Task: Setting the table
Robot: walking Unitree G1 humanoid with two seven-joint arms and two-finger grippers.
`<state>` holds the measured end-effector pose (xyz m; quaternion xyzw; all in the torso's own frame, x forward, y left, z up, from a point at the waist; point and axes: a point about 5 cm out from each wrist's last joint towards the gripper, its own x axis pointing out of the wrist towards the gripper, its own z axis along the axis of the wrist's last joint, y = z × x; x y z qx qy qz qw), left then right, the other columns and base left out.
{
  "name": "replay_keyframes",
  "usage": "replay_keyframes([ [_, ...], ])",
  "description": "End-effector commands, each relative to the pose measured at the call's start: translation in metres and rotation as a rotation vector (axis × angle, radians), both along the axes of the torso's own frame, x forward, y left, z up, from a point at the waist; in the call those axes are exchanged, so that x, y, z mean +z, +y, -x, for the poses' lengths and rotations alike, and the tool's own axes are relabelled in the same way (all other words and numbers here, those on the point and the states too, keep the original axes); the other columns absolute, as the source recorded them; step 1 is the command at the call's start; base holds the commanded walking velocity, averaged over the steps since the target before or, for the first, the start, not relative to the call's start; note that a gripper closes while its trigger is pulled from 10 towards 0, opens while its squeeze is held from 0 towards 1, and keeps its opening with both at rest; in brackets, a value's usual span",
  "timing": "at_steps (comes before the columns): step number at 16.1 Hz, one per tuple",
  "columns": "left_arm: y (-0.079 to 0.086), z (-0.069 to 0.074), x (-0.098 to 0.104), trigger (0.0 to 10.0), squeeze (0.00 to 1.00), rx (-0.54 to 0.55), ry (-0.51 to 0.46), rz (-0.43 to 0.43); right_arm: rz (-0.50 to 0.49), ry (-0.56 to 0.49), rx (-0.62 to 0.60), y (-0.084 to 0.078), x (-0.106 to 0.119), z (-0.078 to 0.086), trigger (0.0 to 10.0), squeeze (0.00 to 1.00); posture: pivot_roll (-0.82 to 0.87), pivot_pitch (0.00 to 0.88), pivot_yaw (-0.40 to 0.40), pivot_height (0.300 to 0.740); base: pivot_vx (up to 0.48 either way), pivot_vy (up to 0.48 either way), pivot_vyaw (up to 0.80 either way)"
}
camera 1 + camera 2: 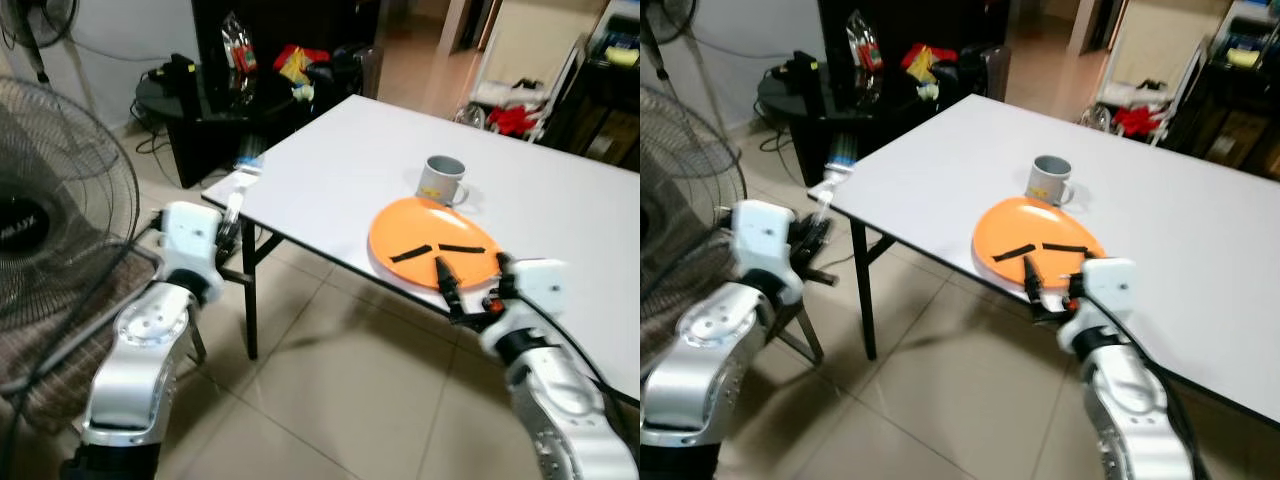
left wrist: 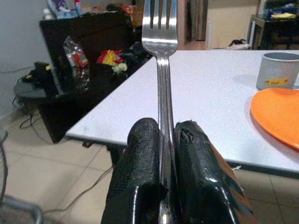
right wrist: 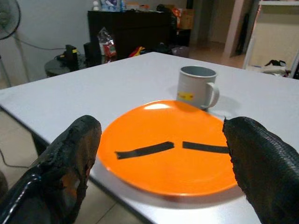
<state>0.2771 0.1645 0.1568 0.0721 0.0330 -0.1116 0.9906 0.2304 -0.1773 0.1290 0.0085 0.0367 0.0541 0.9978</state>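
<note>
Nearest the camera, the right gripper [image 3: 161, 163] is held at the near edge of the white table [image 1: 330, 170], its two black fingers [image 3: 70, 154] spread wide apart with nothing between them. Just beyond them an orange plate [image 3: 163, 149] is set on the table close to that edge, and two strips of black tape [image 3: 145, 150] are seen lying across its middle. A grey mug [image 3: 196, 86] is placed upright just behind the plate, its handle turned toward the robot's right; whether it touches the rim cannot be told.

To the left, the left gripper [image 2: 167, 135] is raised beside the table's near left corner. A metal fork [image 2: 161, 46] is clamped between its fingers [image 2: 140, 158] by the handle, and the tines are pointed away from the wrist, over the table corner in the head views.

A tiled floor [image 1: 330, 390] is seen under the table. A standing fan [image 1: 50, 210] is found at the far left. Farther back, a black round side table [image 1: 180, 95] and a dark cabinet [image 3: 126, 28] with coloured packets [image 1: 290, 62] are set against the wall.
</note>
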Motion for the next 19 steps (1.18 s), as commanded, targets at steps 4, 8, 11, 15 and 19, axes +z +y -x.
replay_keyframes([
  [4,0.003,-0.002,0.005,10.0,0.00,-0.013,-0.024,-0.017,-0.003,-0.024,0.024,0.007,0.005,0.000,10.0,0.00,0.02,0.000,-0.032,0.740,0.344,0.000,-0.80],
  [8,0.000,-0.002,0.005,10.0,0.00,-0.044,-0.021,-0.015,-0.013,-0.022,0.014,0.006,0.005,0.004,10.0,0.00,0.02,0.000,-0.026,0.740,0.347,0.000,-0.14],
  [11,-0.002,-0.001,0.002,10.0,0.00,-0.062,-0.012,-0.015,-0.022,-0.021,0.022,0.008,0.005,0.008,10.0,0.00,0.01,0.000,-0.021,0.740,0.341,0.000,-0.80],
  [15,-0.005,0.001,0.001,10.0,0.00,-0.108,0.002,-0.016,-0.043,-0.008,0.020,0.009,0.005,0.011,10.0,0.00,0.00,0.000,-0.013,0.740,0.166,0.000,-0.20],
  [19,-0.018,0.007,-0.008,10.0,0.00,-0.219,0.069,-0.027,-0.044,0.022,0.020,0.006,0.006,0.017,10.0,0.00,-0.01,0.000,-0.003,0.740,0.000,0.000,0.00],
])
